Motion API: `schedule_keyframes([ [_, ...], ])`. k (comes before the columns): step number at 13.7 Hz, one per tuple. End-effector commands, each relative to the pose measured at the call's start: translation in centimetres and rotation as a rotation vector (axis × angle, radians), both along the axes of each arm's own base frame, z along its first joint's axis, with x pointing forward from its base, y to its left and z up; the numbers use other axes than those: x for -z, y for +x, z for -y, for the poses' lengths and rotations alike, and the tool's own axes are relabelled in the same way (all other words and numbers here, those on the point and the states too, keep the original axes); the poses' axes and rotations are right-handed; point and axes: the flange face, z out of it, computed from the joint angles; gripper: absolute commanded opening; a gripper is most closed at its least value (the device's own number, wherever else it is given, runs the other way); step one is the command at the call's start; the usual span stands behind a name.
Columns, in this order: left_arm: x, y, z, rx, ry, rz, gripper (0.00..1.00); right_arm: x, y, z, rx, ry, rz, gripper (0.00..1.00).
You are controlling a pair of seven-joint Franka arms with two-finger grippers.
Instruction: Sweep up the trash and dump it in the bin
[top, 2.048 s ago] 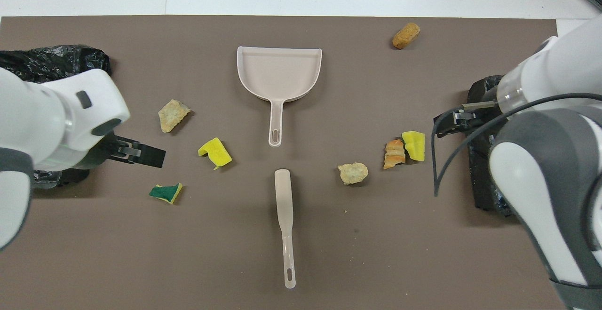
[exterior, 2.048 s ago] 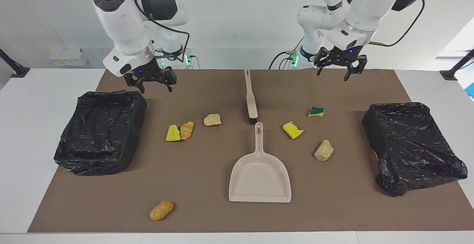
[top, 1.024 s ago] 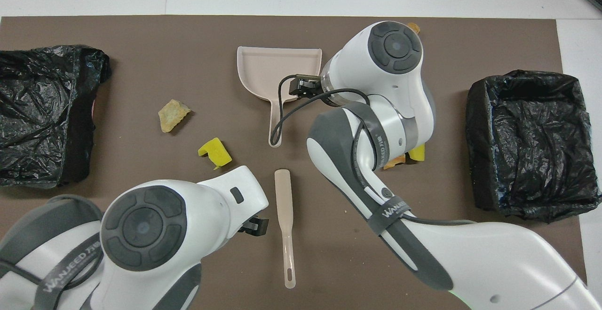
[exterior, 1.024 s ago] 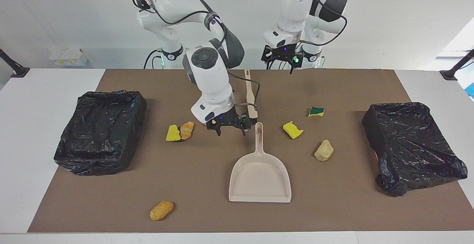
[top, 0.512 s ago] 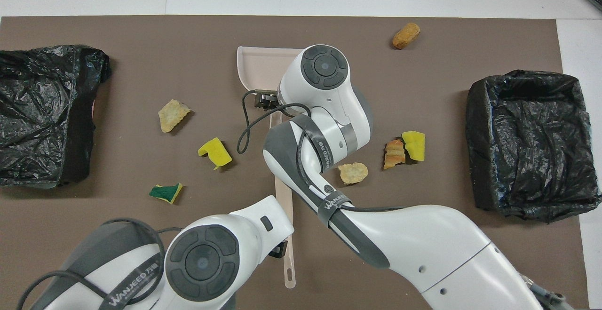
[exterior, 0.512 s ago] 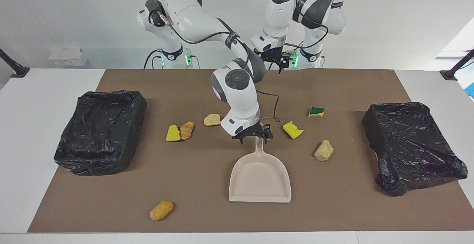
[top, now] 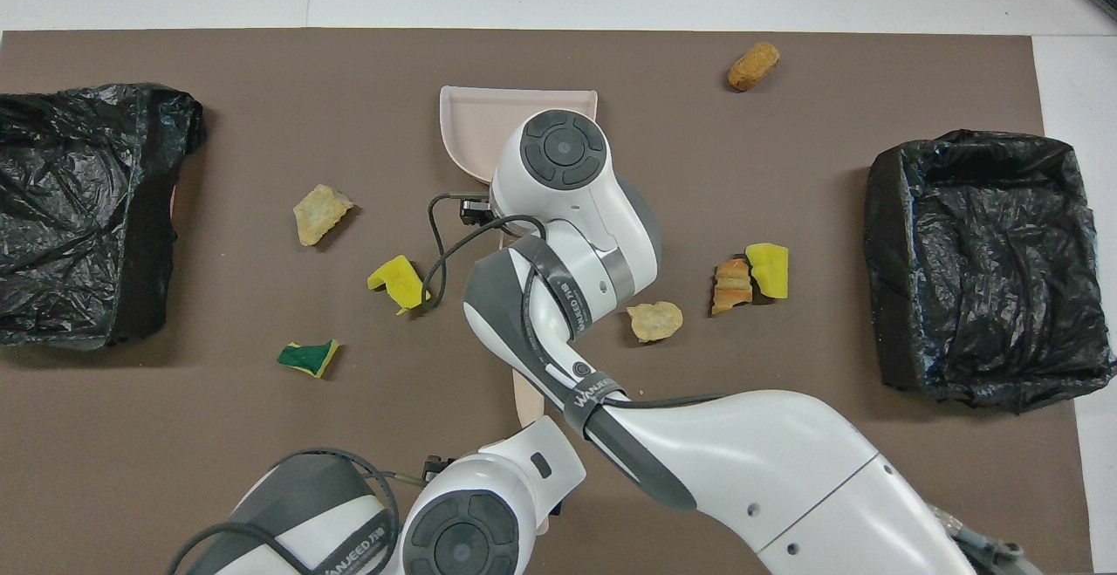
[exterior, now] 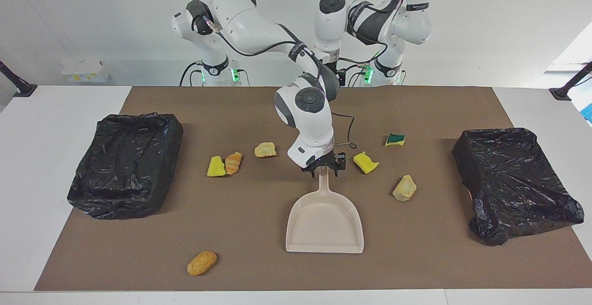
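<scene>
Lying beside dustpan [exterior: 324,221] handle | 7 trash [exterior: 365,162] scraps | none inside

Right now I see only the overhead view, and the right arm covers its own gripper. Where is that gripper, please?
Observer: The right gripper is low at the end of the dustpan handle, the end nearest to the robots.
Operator: Is the dustpan lifted?
Observer: No. The dustpan lies flat on the mat.
Operator: The arm hides half of the pan. Is anything inside?
Observer: Nothing lies in it; the whole pan shows bare in the facing view.
</scene>
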Motion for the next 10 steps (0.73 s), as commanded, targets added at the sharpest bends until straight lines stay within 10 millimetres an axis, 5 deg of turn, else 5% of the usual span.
schedule_keyframes([
  [1,2.6,-0.5,1.2,-0.036,0.001,0.003,1.00,0.3,-0.2,0.7,0.020,-0.029,-0.003,0.20],
  [3,3.9,0.0,2.0,-0.069,-0.020,0.022,1.00,0.5,0.0,1.4,0.022,-0.047,-0.013,0.00],
  [5,5.1,0.5,2.6,-0.093,-0.033,0.035,1.00,-1.5,0.2,2.4,0.026,-0.054,-0.017,0.00],
  [10,6.8,0.0,2.6,-0.089,-0.002,0.012,1.00,-6.6,1.6,8.7,0.006,-0.057,-0.033,0.00],
])
